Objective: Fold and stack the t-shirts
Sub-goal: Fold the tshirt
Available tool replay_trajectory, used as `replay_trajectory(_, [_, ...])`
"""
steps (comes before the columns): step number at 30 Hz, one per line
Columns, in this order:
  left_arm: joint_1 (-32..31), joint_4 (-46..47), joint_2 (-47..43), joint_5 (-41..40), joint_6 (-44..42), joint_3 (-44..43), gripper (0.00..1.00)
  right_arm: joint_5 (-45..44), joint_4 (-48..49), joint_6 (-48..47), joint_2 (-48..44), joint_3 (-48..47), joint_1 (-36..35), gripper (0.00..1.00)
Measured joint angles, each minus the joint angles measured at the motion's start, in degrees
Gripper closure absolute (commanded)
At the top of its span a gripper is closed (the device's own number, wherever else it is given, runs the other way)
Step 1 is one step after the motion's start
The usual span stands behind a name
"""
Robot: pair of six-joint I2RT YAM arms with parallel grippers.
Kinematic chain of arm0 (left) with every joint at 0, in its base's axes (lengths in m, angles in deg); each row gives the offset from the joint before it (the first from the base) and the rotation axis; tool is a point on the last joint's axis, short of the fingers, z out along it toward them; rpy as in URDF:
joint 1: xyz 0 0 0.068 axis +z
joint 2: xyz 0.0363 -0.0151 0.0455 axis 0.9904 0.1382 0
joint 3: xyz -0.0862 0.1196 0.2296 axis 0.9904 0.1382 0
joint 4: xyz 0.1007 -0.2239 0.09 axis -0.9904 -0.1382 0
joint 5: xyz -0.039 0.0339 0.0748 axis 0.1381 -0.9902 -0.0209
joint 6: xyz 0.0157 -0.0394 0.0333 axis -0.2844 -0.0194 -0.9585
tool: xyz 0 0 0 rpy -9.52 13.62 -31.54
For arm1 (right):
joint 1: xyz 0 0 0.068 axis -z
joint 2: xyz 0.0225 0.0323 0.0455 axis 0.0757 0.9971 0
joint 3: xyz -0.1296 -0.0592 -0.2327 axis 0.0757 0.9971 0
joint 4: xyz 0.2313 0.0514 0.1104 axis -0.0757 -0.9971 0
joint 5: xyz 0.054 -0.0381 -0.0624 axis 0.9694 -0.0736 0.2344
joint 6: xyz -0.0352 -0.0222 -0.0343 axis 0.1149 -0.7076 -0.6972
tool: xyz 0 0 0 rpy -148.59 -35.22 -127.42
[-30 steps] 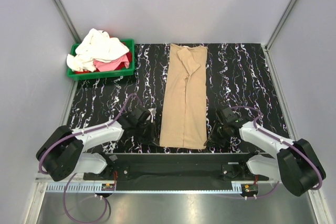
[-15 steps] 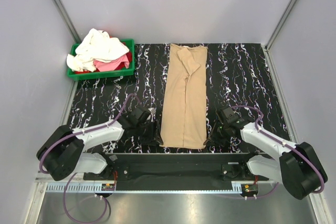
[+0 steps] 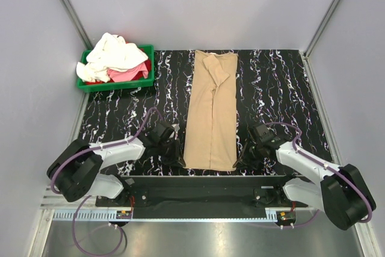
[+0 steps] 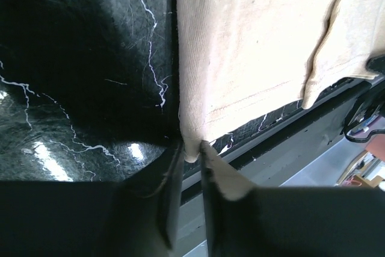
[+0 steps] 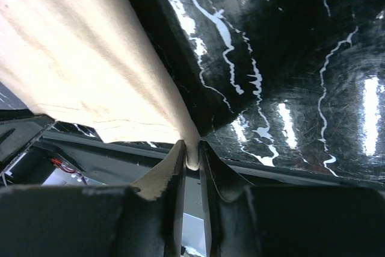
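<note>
A tan t-shirt (image 3: pixel 210 112) lies on black, white-veined table (image 3: pixel 271 88); cream shirt (image 3: pixel 114 52) and pink shirt (image 3: pixel 129 75) in green bin (image 3: pixel 117 84).

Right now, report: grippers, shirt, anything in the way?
Left gripper pinching near-left corner of long folded tan fabric t-shirt. Right gripper pinching near-right corner. Green plastic bin far left, well apart.

Pale grey walls (image 3: pixel 198 4) closed the table (image 3: pixel 271 88) in on three sides, and slanting metal posts (image 3: pixel 65 1) ran up the two far corners. The tabletop was glossy black with white marble veins. Overhead light left bright glare (image 5: pixel 370 112) on it. A black plate (image 3: pixel 204 194) ran along the near edge, with brushed steel (image 3: pixel 210 239) in front of it.
</note>
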Motion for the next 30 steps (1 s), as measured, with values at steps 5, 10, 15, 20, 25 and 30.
replay_trajectory(5, [-0.04,0.61,0.33,0.20,0.04,0.13,1.00,0.11,-0.02,0.00,-0.17,0.83,0.00,0.77])
replay_trajectory(10, [-0.31,1.25,0.33,0.39,0.07,0.33,1.00,0.74,-0.07,0.09,-3.17,1.49,-0.02,0.97])
replay_trajectory(15, [-1.73,1.29,-0.04,0.17,0.96,0.33,1.00,1.36,-0.52,0.57,-5.44,1.57,-0.07,1.00])
replay_trajectory(20, [-7.80,-0.48,-2.69,-2.10,3.08,-0.15,1.00,1.18,-3.74,0.42,-8.17,1.53,-0.07,1.00])
replay_trajectory(25, [-14.25,-4.07,-4.81,-5.92,5.97,-2.80,1.00,-0.26,-10.14,0.31,-14.67,0.74,-0.09,1.00])
replay_trajectory(30, [-15.78,-5.92,-5.81,-7.80,7.21,-4.59,1.00,-1.77,-13.20,-0.20,-18.95,-0.39,-0.09,1.00])
